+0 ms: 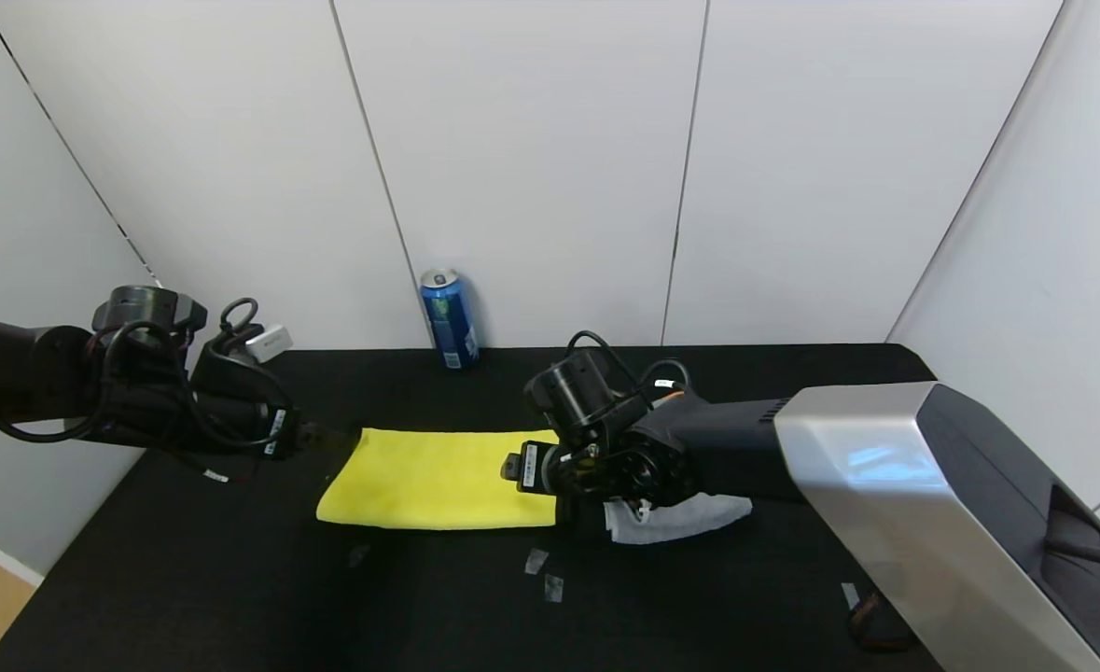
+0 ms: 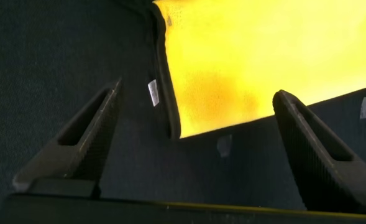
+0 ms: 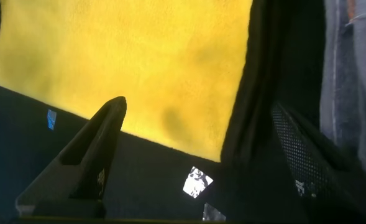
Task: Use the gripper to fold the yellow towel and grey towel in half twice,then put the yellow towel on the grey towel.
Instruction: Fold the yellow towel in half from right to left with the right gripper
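Yellow towel front and centre on the black table in the head view, lying flat as a folded rectangle. At its left end sits the left gripper, raised over the table and just off the cloth's edge. At the right end the right gripper hangs over the towel's edge, its arm reaching in from the right. Under that arm, a pale grey towel pokes out, crumpled, just beside the yellow one. Back by the wall stands a blue can, well apart from both cloths. A few scraps of clear tape lie on the table in front of the yellow towel.

Left wrist view now: left gripper with fingers spread wide, nothing between them. The yellow towel's corner lies just ahead, a small white tag at its edge.

Right wrist view: right gripper has its fingers spread wide too, holding nothing. The yellow towel fills the space beyond them, with the grey towel showing off to one side.
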Controlling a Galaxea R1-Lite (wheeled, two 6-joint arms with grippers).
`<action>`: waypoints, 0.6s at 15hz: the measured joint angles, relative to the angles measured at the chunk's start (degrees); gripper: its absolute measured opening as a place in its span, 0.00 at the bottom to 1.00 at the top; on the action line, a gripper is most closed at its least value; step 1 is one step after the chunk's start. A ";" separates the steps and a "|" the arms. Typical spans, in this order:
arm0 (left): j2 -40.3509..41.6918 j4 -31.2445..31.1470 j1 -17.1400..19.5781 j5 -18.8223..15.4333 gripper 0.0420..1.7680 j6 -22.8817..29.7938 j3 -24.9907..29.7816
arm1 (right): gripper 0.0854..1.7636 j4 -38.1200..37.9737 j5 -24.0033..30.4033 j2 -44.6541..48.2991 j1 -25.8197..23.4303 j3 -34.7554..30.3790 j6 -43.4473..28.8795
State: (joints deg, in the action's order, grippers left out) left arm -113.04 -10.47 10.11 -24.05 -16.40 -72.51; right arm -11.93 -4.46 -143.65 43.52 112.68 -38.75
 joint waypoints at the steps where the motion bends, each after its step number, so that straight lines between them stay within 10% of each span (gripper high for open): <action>1: 0.00 -0.01 0.02 -0.02 0.95 -0.02 0.02 | 0.95 0.04 0.00 -0.23 0.02 -0.02 0.00; 9: 0.09 0.07 0.41 -0.15 0.96 0.01 0.43 | 0.96 0.33 0.09 -1.80 0.46 0.16 0.00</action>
State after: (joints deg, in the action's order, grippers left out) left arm -112.96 -10.40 10.52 -24.20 -16.38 -72.08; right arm -11.61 -4.38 -145.46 43.98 112.84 -38.75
